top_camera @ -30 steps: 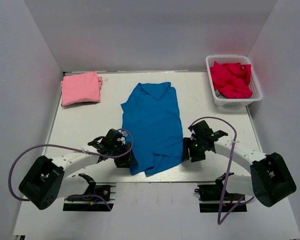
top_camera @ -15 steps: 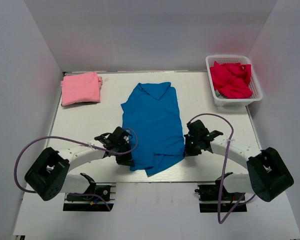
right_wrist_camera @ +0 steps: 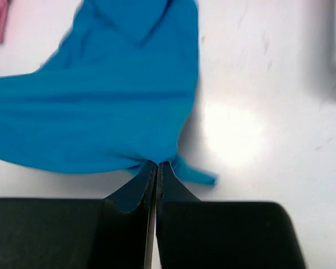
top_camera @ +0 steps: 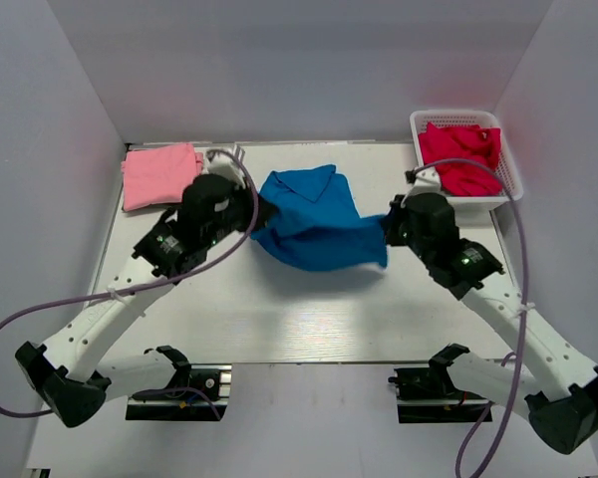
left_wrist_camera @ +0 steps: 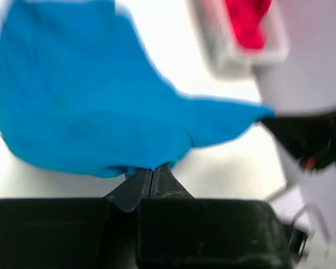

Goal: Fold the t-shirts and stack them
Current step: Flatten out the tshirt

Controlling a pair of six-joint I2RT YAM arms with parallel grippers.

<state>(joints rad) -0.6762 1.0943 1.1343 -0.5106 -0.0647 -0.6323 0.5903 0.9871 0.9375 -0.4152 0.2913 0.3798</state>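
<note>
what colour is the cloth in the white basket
The cloth is bright red, clearest in the top external view.

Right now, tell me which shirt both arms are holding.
The blue t-shirt, stretched between them; the pink t-shirt lies folded, the red shirt sits in the basket.

The bright blue cotton t-shirt [top_camera: 314,224] sat at the middle of the white bench [top_camera: 279,309], toward its far edge, stretched between the left tool [top_camera: 259,214] clamped on its left side and the right tool [top_camera: 387,231] clamped on its right. The folded pale pink cotton t-shirt [top_camera: 160,175] lay in the far left corner. The white plastic basket [top_camera: 456,116] stood in the far right corner, with a crumpled red garment [top_camera: 460,154] in it.
</note>
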